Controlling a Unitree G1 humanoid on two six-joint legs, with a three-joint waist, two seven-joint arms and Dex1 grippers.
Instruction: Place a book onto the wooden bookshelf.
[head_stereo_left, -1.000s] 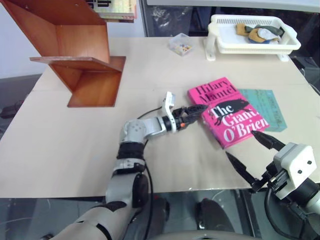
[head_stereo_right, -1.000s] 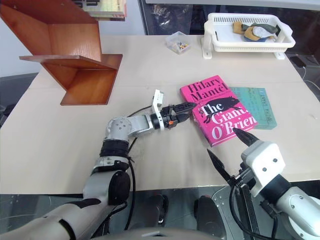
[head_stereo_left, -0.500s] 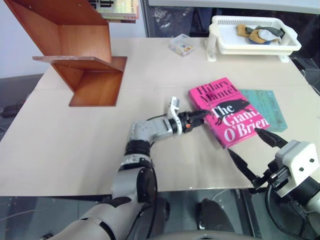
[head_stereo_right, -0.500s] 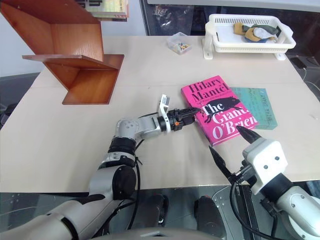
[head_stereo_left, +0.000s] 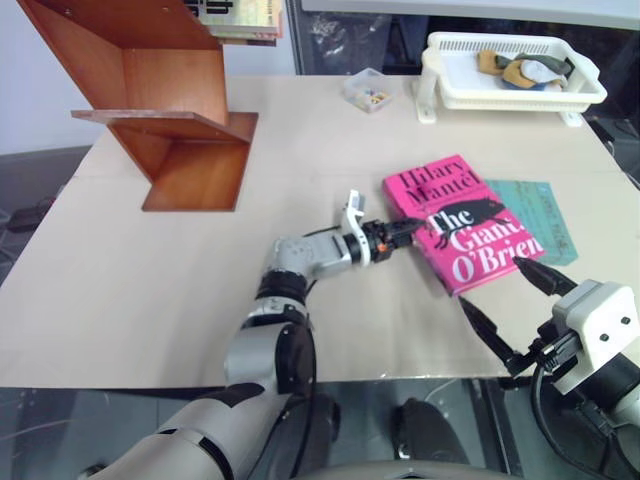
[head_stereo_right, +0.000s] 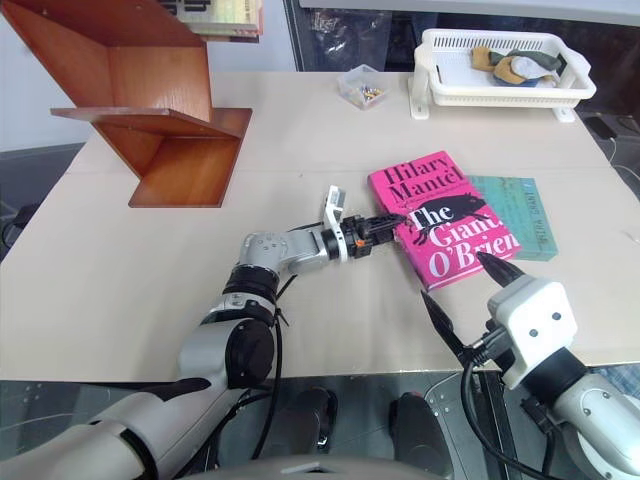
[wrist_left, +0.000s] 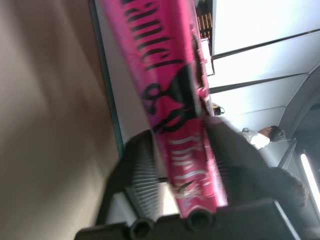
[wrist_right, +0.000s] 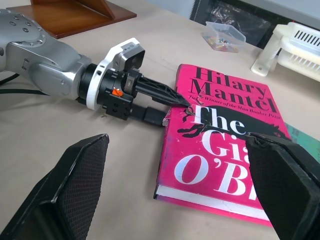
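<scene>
The pink book (head_stereo_left: 465, 225) lies flat on the table, right of centre. My left gripper (head_stereo_left: 405, 232) reaches level to its left edge and is shut on it. One black finger (wrist_right: 167, 94) lies on the cover and the other sits under the edge. In the left wrist view the book (wrist_left: 175, 90) runs between both fingers. My right gripper (head_stereo_left: 492, 285) hangs open just in front of the book's near corner, holding nothing. The wooden bookshelf (head_stereo_left: 175, 120) stands at the far left of the table.
A thin teal book (head_stereo_left: 545, 215) lies under the pink book's right side. A white basket tray (head_stereo_left: 510, 98) with several small items stands at the back right, and a small clear box (head_stereo_left: 367, 88) sits beside it. Books (head_stereo_left: 235, 15) rest on the shelf's upper ledge.
My left gripper has slid slightly right onto the book's edge and its fingers have closed on it. The right gripper has stayed in place.
</scene>
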